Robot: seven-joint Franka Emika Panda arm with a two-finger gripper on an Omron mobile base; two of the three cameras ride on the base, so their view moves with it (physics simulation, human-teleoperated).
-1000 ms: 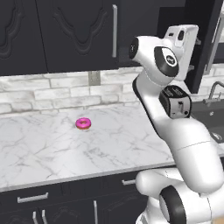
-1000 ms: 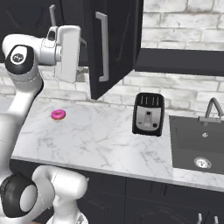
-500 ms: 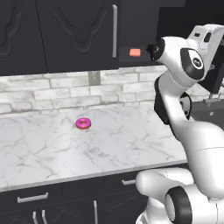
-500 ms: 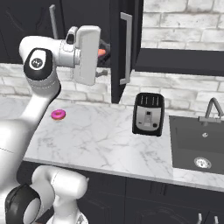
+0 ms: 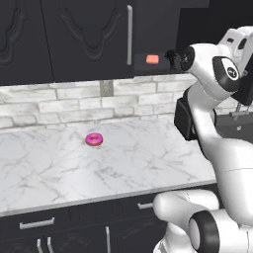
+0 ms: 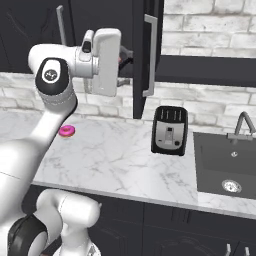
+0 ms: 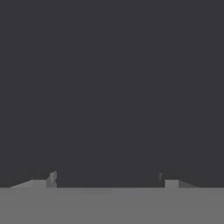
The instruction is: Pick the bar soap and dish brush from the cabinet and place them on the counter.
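The salmon-orange bar soap (image 5: 152, 60) lies on the dark shelf (image 5: 148, 68) inside the open black cabinet (image 5: 89, 34). My gripper (image 5: 171, 58) is at the open cabinet door, well to the right of the soap. From the left it (image 6: 126, 54) reaches toward the inner side of the open door (image 6: 142, 50). In the hand view the fingertips (image 7: 52, 177) stand wide apart, so the gripper (image 7: 107, 177) is open with only darkness between them. The dish brush is hidden in the dark cabinet. The white marble counter (image 5: 99, 168) lies below.
A pink frosted donut (image 5: 94, 139) sits on the counter (image 6: 115, 155) left of the arm. A black toaster (image 6: 170, 130) stands right of the open door, and a dark sink (image 6: 225, 165) with a tap lies beyond it. The door's silver handle (image 6: 150, 55) hangs beside my hand.
The cabinet door swung wider open. My hand moved right along with the door, away from the soap, and now sits close beside the door.
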